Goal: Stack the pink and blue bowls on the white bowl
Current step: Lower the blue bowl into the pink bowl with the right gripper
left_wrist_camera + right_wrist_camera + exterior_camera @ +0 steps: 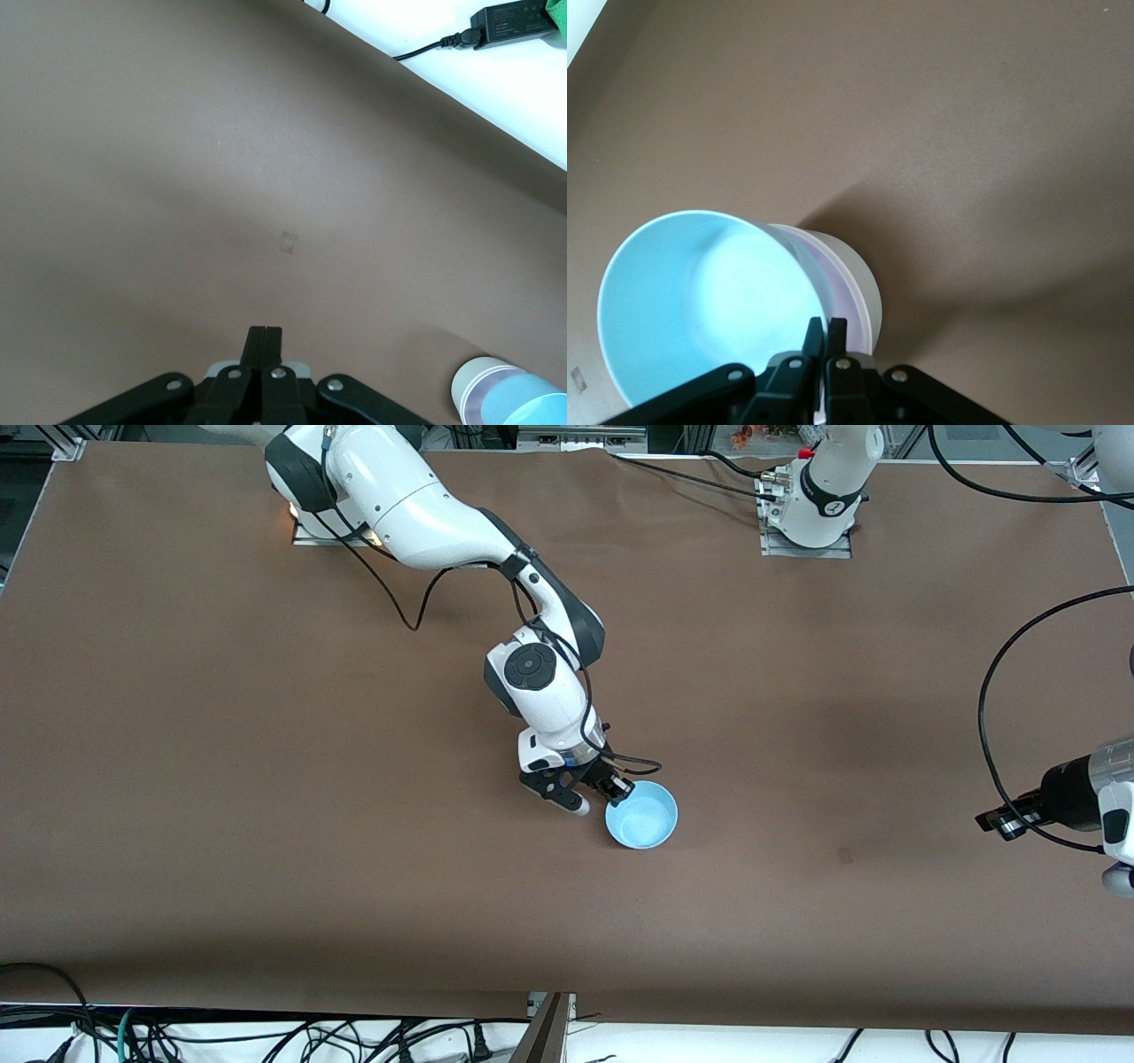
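On brown table (266, 779), blue bowl (642, 815).

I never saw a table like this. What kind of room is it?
Probably a robot lab: two white robot arms bolted to a brown covered table, loose black cables along its edge, and the right gripper holding a light blue plastic bowl.

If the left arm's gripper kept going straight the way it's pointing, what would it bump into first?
Probably just the bare brown table. The left gripper, jaws together, points at empty tabletop; the stacked bowls sit off to one side.
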### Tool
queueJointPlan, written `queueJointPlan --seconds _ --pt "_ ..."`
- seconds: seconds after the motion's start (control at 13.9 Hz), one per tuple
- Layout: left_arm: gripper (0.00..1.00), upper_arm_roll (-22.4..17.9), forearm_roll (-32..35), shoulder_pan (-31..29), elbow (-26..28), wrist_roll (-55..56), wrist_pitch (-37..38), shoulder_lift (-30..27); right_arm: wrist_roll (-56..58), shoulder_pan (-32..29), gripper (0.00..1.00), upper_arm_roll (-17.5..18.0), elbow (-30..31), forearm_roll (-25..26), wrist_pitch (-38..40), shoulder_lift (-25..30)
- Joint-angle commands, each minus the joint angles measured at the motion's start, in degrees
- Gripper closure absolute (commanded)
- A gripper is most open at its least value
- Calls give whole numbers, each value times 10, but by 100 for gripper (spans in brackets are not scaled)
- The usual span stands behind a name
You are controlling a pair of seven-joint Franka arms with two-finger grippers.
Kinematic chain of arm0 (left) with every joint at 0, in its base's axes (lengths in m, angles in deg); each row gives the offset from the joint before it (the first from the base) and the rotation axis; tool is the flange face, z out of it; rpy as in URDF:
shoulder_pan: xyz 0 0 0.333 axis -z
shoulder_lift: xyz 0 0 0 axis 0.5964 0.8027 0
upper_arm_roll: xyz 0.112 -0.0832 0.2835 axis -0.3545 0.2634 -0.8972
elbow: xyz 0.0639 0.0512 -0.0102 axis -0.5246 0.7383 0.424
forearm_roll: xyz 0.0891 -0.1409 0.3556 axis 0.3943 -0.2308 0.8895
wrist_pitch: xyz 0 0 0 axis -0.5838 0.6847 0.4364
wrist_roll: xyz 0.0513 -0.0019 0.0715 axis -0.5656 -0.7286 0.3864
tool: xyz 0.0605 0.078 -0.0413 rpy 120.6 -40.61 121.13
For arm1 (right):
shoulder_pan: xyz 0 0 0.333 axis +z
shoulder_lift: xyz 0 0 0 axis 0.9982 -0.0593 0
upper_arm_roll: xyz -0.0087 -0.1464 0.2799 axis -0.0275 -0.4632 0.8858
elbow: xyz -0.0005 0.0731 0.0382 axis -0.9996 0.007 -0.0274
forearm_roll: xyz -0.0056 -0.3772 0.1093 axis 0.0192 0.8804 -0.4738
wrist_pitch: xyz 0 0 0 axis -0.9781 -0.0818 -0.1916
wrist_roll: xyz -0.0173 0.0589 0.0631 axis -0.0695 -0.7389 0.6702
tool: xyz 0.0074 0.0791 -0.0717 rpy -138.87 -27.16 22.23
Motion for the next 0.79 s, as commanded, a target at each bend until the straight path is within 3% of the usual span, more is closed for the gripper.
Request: queueJointPlan --seconds 0.0,0.72 --pt "100 2 -13 -6 3 -15 11 -11 0 2 100 0 -19 11 5 -12" --pt "100 2 -13 -6 4 -15 11 -14 0 4 100 0 -19 30 26 -15"
